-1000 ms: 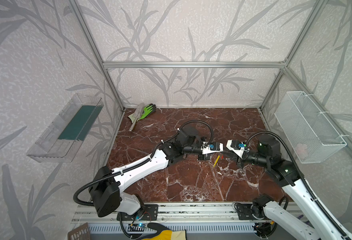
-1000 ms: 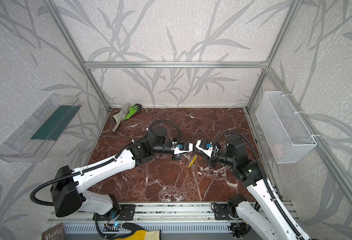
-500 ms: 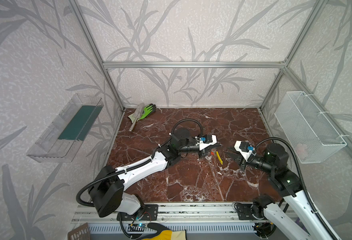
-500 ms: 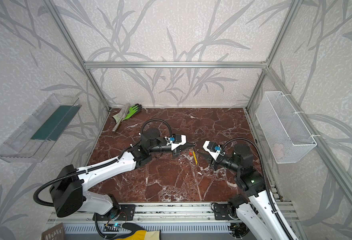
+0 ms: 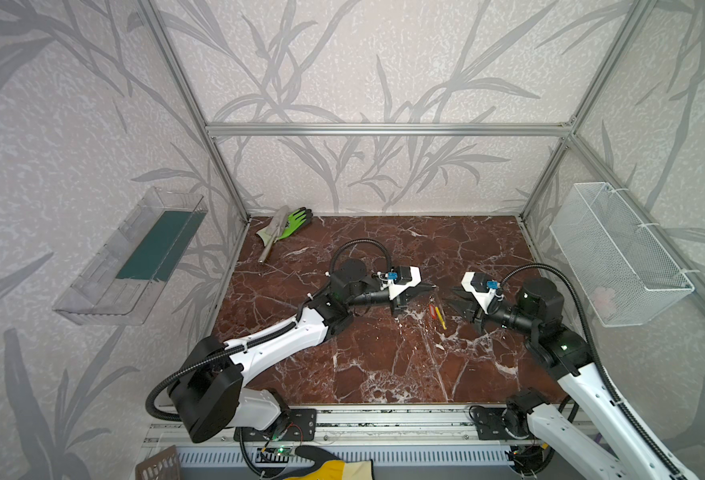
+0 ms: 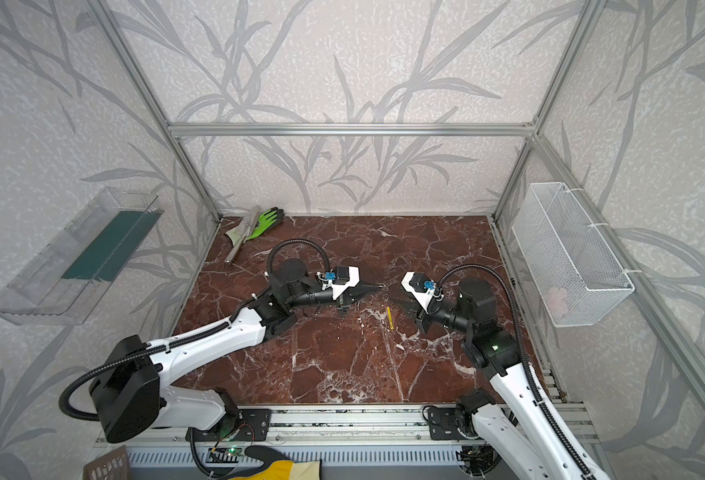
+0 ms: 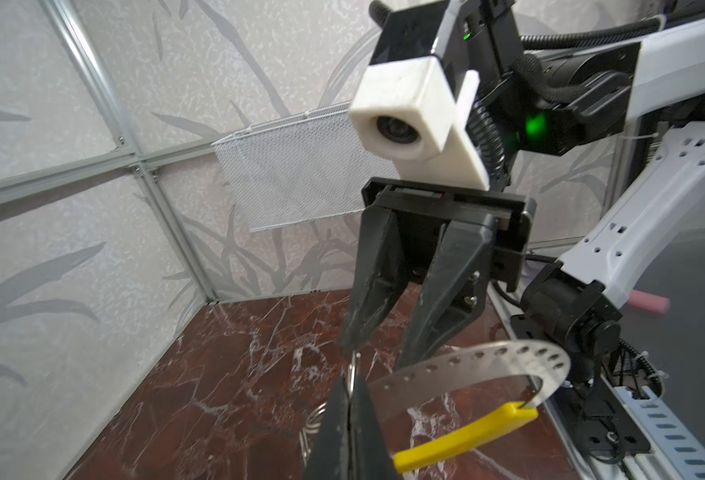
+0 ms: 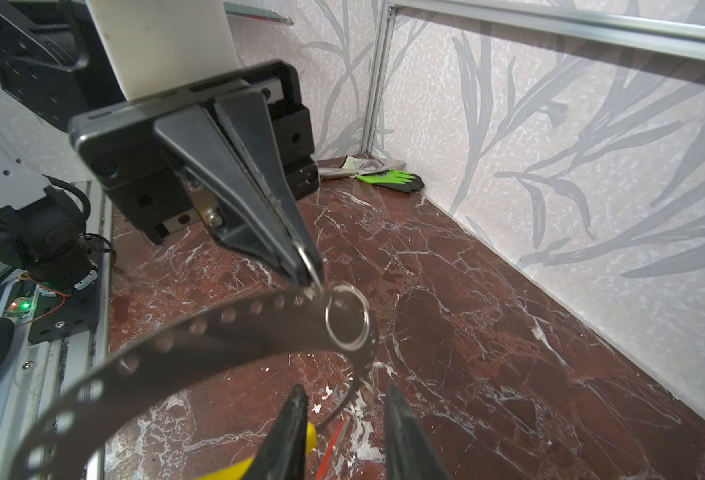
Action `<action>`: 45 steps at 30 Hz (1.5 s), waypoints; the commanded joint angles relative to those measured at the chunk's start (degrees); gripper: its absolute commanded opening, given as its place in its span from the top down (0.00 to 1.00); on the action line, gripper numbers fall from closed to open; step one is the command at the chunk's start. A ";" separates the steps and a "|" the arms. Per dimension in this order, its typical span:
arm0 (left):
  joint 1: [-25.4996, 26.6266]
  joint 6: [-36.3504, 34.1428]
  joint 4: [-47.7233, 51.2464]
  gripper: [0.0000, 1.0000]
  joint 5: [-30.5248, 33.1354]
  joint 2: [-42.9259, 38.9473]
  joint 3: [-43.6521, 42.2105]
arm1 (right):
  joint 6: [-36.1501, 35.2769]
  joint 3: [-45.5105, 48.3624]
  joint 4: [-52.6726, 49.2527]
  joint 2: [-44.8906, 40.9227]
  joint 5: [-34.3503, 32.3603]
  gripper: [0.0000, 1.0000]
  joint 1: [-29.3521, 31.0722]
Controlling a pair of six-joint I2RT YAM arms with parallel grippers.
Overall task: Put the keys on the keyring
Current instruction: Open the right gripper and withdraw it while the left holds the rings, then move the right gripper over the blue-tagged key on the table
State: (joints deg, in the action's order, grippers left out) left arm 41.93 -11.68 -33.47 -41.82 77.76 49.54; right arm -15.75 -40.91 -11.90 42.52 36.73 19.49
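My left gripper (image 5: 433, 286) (image 6: 379, 286) (image 7: 348, 388) is shut on a small silver split ring (image 8: 346, 316). From that ring hangs the keyring (image 7: 479, 359) (image 8: 201, 328), a thin grey hoop with punched holes and a yellow section (image 7: 463, 436) (image 5: 440, 316) (image 6: 389, 318). Just to its right my right gripper (image 5: 453, 298) (image 6: 393, 296) (image 8: 342, 419) (image 7: 382, 345) faces it, open, its fingers above the hoop's lower end without touching. A thin red-orange sliver (image 8: 334, 440) (image 5: 431, 310) hangs by the yellow part. The keys do not show plainly.
A green glove (image 5: 296, 220) and a grey tool lie in the back left corner. A white wire basket (image 5: 616, 253) hangs on the right wall, a clear tray (image 5: 134, 257) on the left wall. A yellow glove (image 5: 334, 467) rests at the front rail.
A second ago both grippers met at the centre. They have drawn apart: the right one backed off to the right, while the left kept the hoop.
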 commanded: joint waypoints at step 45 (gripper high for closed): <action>-37.88 7.52 7.79 1.00 25.30 -14.37 -2.27 | 34.45 -58.77 24.19 97.97 -50.46 0.60 45.07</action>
State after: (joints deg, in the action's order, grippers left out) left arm 4.32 -4.08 -26.09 -17.06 65.04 45.91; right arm 16.99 -95.85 15.77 138.15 -8.82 64.31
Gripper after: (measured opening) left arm 0.052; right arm 0.397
